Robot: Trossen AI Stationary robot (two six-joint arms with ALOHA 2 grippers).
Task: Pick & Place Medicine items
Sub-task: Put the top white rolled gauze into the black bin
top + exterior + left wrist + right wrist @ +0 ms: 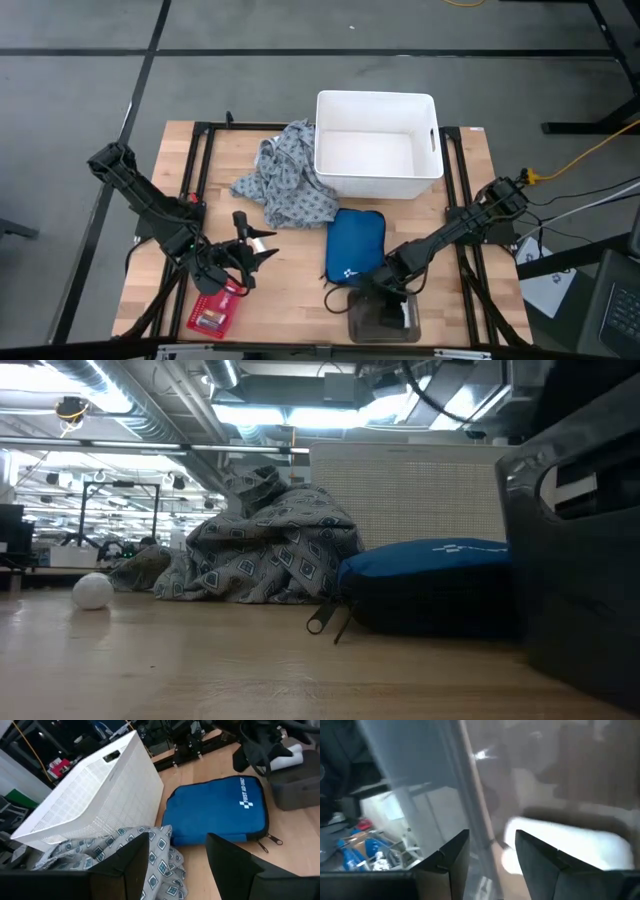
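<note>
Lower centre of high view: we saw right end effector inside dark tray, fingers apart, white roll just ahead, long axis crosswise. Left end effector waited lower left, fingers apart, empty.

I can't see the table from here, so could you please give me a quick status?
Left gripper open, empty, above the table. Right gripper down in the dark bin, over a white item. Blue first-aid pouch beside the bin.
</note>
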